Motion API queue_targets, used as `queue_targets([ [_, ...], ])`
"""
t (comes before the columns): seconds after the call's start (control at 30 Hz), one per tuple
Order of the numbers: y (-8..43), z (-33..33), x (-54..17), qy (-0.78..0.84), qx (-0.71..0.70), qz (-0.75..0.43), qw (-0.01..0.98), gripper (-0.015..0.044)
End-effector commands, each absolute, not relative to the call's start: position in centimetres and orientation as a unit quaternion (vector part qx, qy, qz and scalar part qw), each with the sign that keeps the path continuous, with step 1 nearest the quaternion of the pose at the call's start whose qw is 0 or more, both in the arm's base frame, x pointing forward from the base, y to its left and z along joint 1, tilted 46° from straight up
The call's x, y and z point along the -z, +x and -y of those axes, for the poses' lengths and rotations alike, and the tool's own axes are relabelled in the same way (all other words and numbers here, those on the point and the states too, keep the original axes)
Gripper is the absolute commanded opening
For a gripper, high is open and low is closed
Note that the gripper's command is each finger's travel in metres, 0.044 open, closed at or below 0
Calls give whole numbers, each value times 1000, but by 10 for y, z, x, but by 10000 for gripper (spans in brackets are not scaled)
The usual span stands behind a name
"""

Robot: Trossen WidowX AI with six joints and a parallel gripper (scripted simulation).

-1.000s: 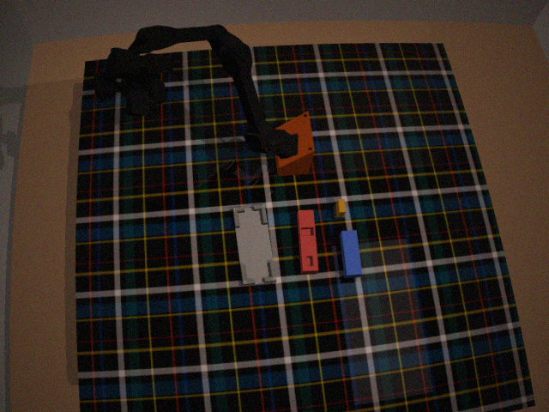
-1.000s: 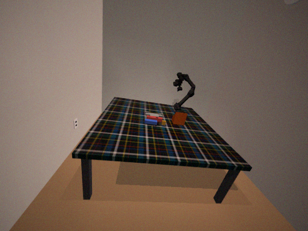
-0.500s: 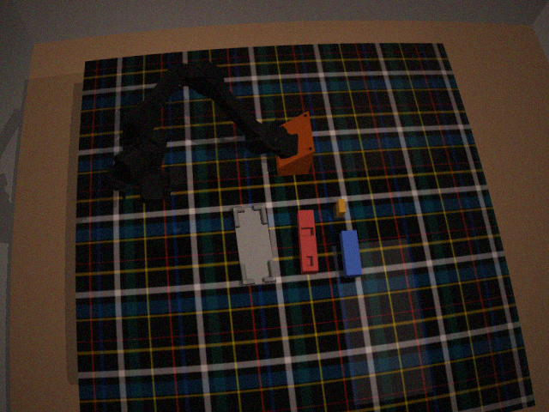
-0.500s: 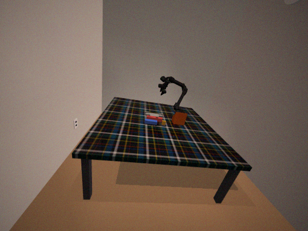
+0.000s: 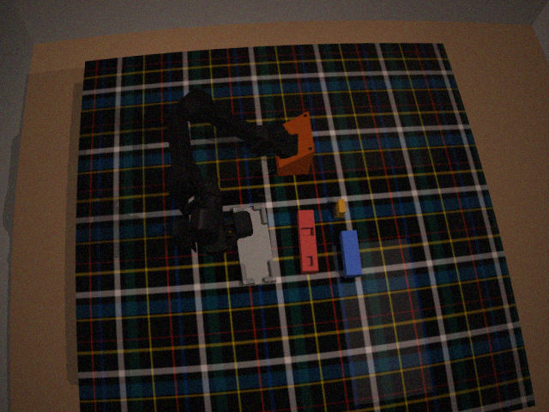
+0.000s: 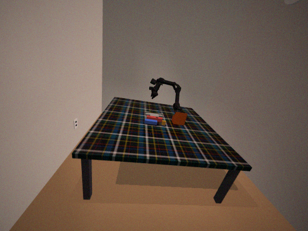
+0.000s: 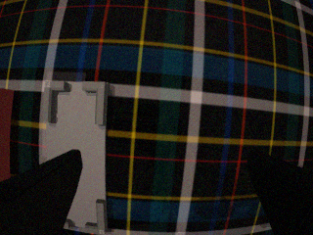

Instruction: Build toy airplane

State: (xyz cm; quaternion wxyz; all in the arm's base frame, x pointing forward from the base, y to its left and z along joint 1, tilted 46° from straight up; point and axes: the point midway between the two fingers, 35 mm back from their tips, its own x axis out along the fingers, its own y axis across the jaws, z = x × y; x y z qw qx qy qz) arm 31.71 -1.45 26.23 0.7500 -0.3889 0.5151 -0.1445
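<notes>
The red fuselage (image 5: 307,243) (image 6: 159,119) (image 7: 4,132) lies on the table beside the grey jig, with two sockets on top. The blue wing (image 5: 351,254) (image 6: 150,121) lies beyond it, apart. The small yellow tail fin (image 5: 340,209) (image 6: 163,122) sits near the wing's end. The grey jig cradle (image 5: 256,262) (image 6: 154,114) (image 7: 73,132) is empty, partly covered by the arm in the top view. My gripper (image 6: 152,97) (image 7: 167,161) is open and empty, high above the table; in the wrist view its left finger overlaps the jig.
An orange block (image 5: 304,138) (image 6: 179,118) stands by the arm's base, at the tail-fin end of the parts. The plaid table (image 5: 177,332) (image 6: 129,149) carries everything. The arm arches over the table towards the jig.
</notes>
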Motion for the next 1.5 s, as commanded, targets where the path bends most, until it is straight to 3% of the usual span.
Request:
queue_targets([
  [0.0,325,-26,-204,-364,131,-548,742,440],
  [0.47,261,-115,-36,-310,223,-616,689,440],
  [1.47,268,-63,22,-310,231,-616,687,440],
])
